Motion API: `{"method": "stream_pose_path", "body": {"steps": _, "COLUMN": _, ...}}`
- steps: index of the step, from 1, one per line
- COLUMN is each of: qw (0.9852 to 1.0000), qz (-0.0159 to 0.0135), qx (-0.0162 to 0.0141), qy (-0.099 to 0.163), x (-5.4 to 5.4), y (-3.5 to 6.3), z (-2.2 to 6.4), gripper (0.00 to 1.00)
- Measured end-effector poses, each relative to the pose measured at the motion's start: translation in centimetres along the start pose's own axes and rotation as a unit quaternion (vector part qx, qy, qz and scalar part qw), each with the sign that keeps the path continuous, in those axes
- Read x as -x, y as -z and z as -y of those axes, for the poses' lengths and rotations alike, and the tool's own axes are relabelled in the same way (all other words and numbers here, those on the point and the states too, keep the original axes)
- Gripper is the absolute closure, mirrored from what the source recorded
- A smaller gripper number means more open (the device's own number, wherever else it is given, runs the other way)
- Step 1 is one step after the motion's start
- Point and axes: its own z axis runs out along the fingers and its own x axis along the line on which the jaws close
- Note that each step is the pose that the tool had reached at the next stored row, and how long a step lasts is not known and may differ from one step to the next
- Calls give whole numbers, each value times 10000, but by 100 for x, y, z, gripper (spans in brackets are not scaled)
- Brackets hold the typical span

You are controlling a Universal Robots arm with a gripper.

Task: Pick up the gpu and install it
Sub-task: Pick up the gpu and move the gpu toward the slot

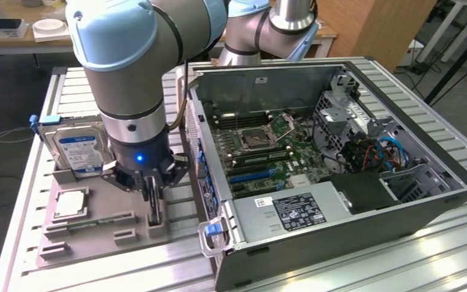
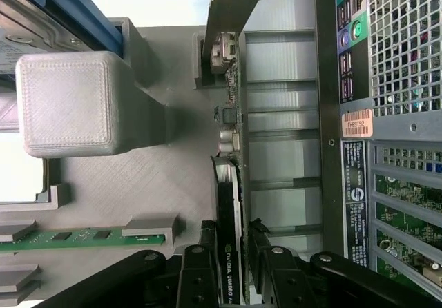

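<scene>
Gripper [image 1: 154, 198] of a grey-and-blue robot arm [image 1: 128, 103], down low at the edge of a grey printed holder tray [image 1: 95, 246] on the exterior view's right. Tray flat on a slatted aluminium table [image 1: 396, 271].

Straddling the gpu [image 1: 155, 214], a thin flat black circuit card. Card upright on its long edge in a slot of that tray, just beside the rear of an open black computer case [image 1: 355, 243]. Not in the case yet.

Jaws either side of the card, tight up to both faces. Can't tell whether actually pinching it or sitting a hair apart.

Over in the wrist view:
- Same gpu [image 2: 228, 197] edge-on, with white NVIDIA lettering down by the gripper [image 2: 231, 246].
- Pale metal end bracket [image 2: 235, 4] at the end away from the gripper.
- Bare tray floor [image 2: 159, 184] on one side of the card.
- Table slats [image 2: 276, 156] and the case's rear panel [image 2: 349, 149] on the other.

Elsewhere on the tray, all well apart from the card:
- Silver hard drive with a blue-white label [image 1: 79, 149], propped upright at the far end toward the exterior view's left.
- Square silver processor chip [image 1: 70, 204], lying flat nearer.
- Narrow green memory stick [image 1: 87, 222] nearer still, also visible from the wrist [image 2: 76, 237].

Green motherboard [image 1: 266, 146] on show inside the case, side panel off.
</scene>
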Motion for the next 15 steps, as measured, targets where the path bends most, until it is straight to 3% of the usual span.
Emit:
{"method": "stream_pose_path", "body": {"steps": 4, "qw": 10000, "qz": 0, "qx": 0, "qy": 0, "x": 0, "y": -1, "z": 0, "gripper": 67}}
{"method": "stream_pose_path", "body": {"steps": 6, "qw": 10000, "qz": 1, "qx": 0, "qy": 0, "x": 0, "y": -2, "z": 0, "gripper": 73}}
{"method": "stream_pose_path", "body": {"steps": 15, "qw": 10000, "qz": 0, "qx": -1, "qy": 0, "x": 0, "y": -4, "z": 0, "gripper": 73}}
